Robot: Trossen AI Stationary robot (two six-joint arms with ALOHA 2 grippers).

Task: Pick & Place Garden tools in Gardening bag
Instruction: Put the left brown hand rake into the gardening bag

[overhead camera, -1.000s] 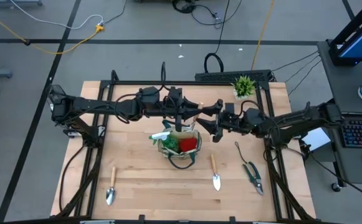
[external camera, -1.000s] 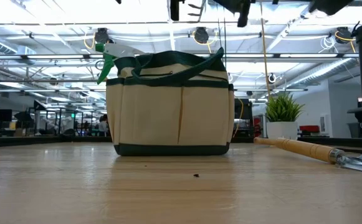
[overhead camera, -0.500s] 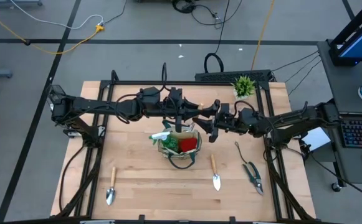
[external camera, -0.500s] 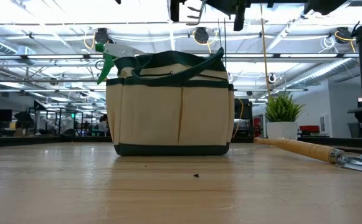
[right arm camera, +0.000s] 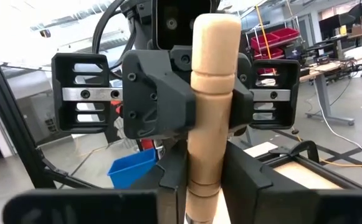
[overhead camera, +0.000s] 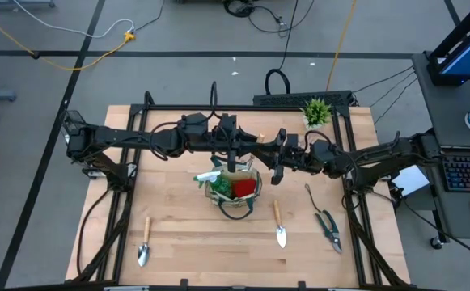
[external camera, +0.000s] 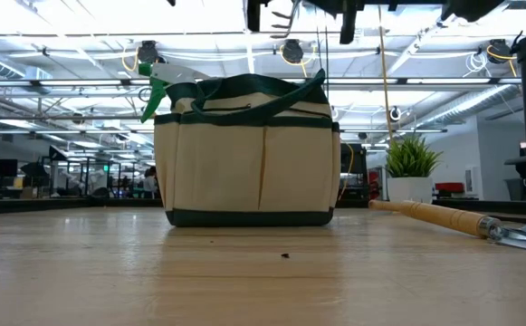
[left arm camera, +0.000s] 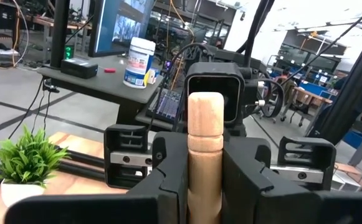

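Observation:
A rake with a wooden handle [left arm camera: 204,140] hangs in the air above the tan gardening bag [overhead camera: 235,191], held between both arms. My left gripper [overhead camera: 249,147] reaches in from the left and is shut on the handle. My right gripper [overhead camera: 273,155] faces it from the right and is shut on the same handle [right arm camera: 215,93]. The bag stands upright on its base, with a green spray bottle [external camera: 158,83] sticking out of it and a red item lying inside. Thin metal prongs [external camera: 285,13] show above the bag in the low view. My left gripper pinches the wooden handle [left arm camera: 204,168] between its two fingers [left arm camera: 168,183], a little below the handle's free end. The fingers come in level from the table's left and lie across the handle. The rake is lifted clear of the table. My right gripper pinches the same handle [right arm camera: 209,162] between its two fingers [right arm camera: 249,180], below the rounded free end. It comes in level from the table's right, across the handle and opposite the left gripper.
Two wooden-handled trowels lie on the table, one near the front left [overhead camera: 144,242], one right of the bag [overhead camera: 279,225]. Pruning shears [overhead camera: 328,226] lie farther right. A small potted plant [overhead camera: 316,111] stands at the far edge.
My right gripper has moved a little toward the table's left, up to the left gripper, and its fingers have shut on the rake's handle. The left gripper and the rake have stayed in place above the bag.

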